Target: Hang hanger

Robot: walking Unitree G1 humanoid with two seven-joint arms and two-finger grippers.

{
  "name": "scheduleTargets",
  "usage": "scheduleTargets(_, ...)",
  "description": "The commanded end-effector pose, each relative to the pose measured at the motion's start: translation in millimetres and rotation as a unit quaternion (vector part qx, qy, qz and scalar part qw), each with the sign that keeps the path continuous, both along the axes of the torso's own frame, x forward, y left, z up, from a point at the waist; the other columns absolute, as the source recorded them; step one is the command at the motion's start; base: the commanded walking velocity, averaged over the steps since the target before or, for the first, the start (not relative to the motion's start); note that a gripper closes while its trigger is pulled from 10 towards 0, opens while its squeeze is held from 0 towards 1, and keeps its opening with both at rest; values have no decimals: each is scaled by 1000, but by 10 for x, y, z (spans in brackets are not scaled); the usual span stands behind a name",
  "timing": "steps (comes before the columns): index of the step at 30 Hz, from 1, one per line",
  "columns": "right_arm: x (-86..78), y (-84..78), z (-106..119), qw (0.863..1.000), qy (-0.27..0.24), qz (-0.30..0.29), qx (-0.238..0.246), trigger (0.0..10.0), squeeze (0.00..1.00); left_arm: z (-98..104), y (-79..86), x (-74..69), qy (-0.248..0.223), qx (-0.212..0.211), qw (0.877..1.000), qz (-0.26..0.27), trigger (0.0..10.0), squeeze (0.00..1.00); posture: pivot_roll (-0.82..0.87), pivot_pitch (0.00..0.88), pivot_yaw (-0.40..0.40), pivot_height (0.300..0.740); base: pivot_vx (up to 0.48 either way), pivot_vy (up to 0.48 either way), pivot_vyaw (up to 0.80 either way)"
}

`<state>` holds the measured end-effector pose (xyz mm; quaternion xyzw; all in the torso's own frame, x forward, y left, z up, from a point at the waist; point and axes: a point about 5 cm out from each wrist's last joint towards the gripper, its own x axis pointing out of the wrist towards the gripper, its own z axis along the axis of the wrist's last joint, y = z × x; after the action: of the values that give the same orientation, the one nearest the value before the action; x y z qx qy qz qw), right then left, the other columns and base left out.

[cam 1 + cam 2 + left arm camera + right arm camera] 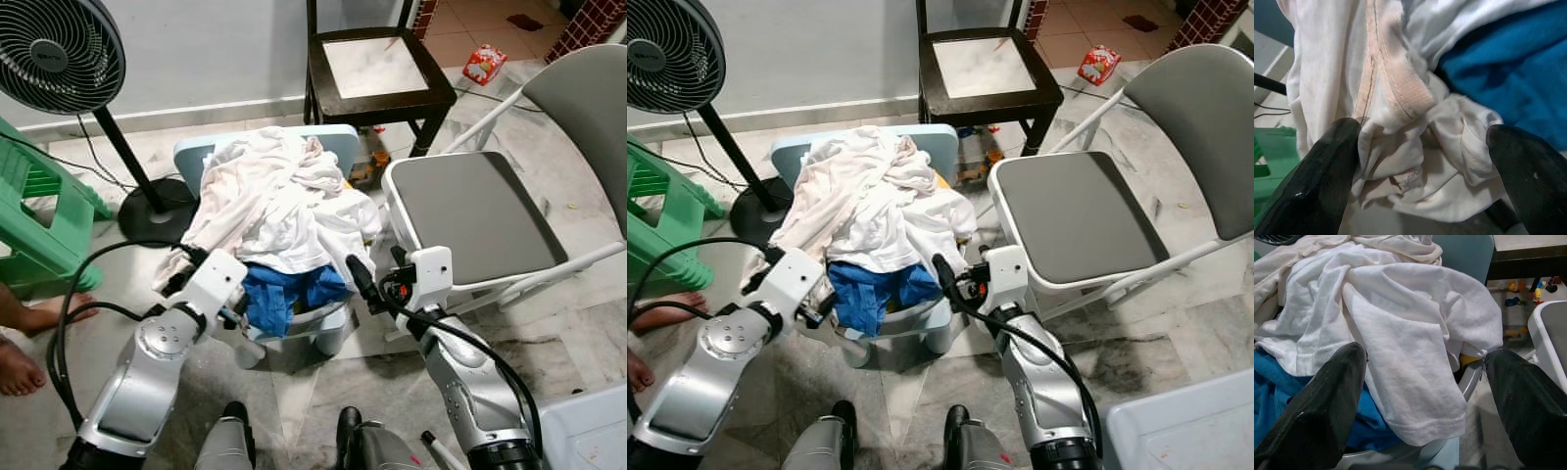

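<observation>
A heap of white clothes point(279, 196) lies over a small light-blue plastic chair point(338, 142), with a blue garment point(284, 294) hanging out at the front. My left gripper point(1420, 147) is open at the heap's lower left edge, its fingers point(1327, 166) standing either side of a bunched white hem with a pinkish seam. At the heap's right front my right gripper point(1425, 367) is open and points at a drooping white shirt point(1415, 362), without touching it. I see no hanger.
A grey folding chair point(470, 211) stands close on the right, a dark wooden chair point(377, 69) behind. On the left are a standing fan point(59, 54), a green stool point(39, 215) and a person's bare feet point(20, 367). A white bin point(588, 431) sits bottom right.
</observation>
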<state>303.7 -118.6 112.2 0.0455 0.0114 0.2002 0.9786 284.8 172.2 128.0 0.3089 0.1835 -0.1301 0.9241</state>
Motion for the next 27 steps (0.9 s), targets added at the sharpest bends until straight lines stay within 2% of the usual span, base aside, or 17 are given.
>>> scheduleTargets(1, -22, -24, -69, 1000, 11, -7, -3, 10000, 0, -101, 57, -41, 14, 21, 1000, 2, 10000, 0, 250, 325, -21, 740, 0, 0, 0)
scheduleTargets(6, -12, -22, -70, 1000, 11, -8, -4, 10000, 0, -60, 67, -22, -1, 27, 1000, 3, 10000, 0, 253, 324, -22, 740, 0, 0, 0)
scheduleTargets(10, -3, -24, -70, 1000, 11, -9, -4, 10000, 0, 21, 61, 24, -35, 35, 999, 4, 10000, 0, 254, 322, -23, 740, 0, 0, 0)
scheduleTargets(14, 1, -29, -73, 1000, 10, -11, -5, 10000, 0, 90, 101, 60, -74, 75, 994, 3, 10000, 0, 254, 326, -23, 740, 0, 0, 0)
scheduleTargets(27, 13, -23, -85, 1000, 12, -13, -6, 10000, 0, -123, 116, 84, -65, 80, 995, -6, 10000, 0, 250, 325, -25, 740, 0, 0, 0)
